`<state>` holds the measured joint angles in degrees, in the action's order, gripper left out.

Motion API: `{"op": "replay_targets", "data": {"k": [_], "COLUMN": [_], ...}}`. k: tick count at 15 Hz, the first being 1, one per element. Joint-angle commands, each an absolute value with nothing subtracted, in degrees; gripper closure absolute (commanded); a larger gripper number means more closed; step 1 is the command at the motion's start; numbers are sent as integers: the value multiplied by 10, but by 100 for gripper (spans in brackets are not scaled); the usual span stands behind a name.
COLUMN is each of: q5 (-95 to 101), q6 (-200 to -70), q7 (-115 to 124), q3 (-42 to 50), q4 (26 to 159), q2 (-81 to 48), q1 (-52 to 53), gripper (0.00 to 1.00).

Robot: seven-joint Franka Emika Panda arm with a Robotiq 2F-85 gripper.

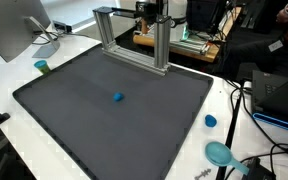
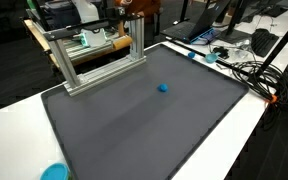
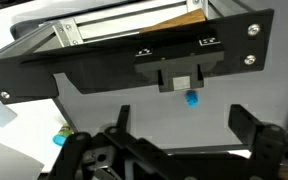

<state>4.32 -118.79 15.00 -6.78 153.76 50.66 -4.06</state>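
**Open gripper, ball in front of the frame**

In the wrist view the gripper [image 3: 184, 132] stands released and empty, its base cut off below. The small blue ball [image 3: 192, 99] lies on the dark mat [image 1: 74, 110], in front of the metal frame [image 3: 134, 62].

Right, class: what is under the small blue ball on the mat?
The blue ball rests directly on the dark grey mat, which lies on the white table. The mat hides the tabletop beneath it, so only the table's edges show.
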Motion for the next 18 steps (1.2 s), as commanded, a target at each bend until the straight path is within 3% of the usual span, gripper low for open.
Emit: {"op": "replay_targets", "data": {"k": [1, 18], "q5": [44, 43], "q6": [-1187, -1206], "q7": [150, 134], "q3": [-67, -65], "q4": [1537, 1573], "q2": [506, 489], "q1": [-40, -25], "gripper": [0, 0]}}
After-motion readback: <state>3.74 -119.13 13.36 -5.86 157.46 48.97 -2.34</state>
